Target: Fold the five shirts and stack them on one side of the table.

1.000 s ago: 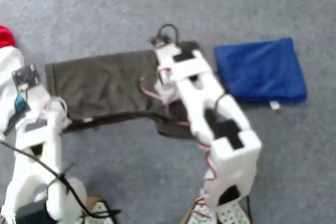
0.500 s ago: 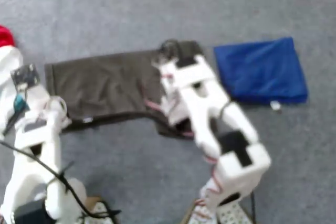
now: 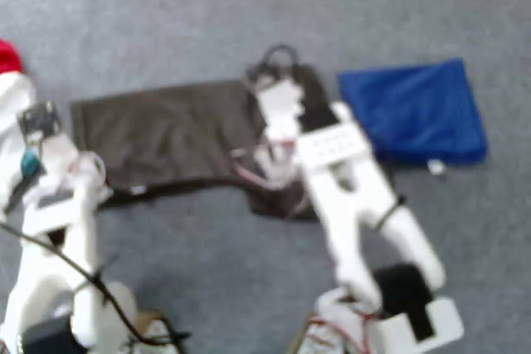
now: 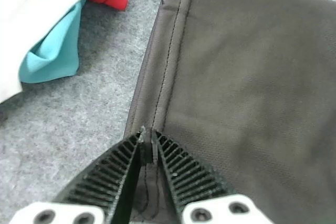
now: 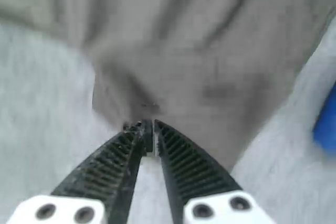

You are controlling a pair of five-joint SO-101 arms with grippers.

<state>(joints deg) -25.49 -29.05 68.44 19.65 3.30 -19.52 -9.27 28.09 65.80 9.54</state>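
A brown shirt [image 3: 166,134] is spread lengthwise in the middle of the counter [image 3: 166,22], already narrowed to a long band. It is gripped at both ends. The left hand [image 4: 148,140] is closed narrowly on the stitched hem at one end of the brown shirt. The right hand [image 5: 148,127] is pinched shut on a raised ridge of cloth near the other end, though that grip is seen through blur. A blue shirt [image 3: 411,109], already folded to a neat square, lies just beside the brown shirt at the right arm's end. A loose heap of white cloth [image 3: 12,105], teal cloth [image 4: 52,51] and red cloth [image 3: 8,57] lies just beyond the brown shirt's other end, apparently not yet folded.

The step in hand is judged to be the folding of the second shirt, with one finished and the heap waiting. The next move calls for one end of the brown shirt to be carried over onto the other — both pinches kept firm and the hem kept straight — so that a square like the blue one is formed. A slipped layer or a dragged corner would skew the fold.
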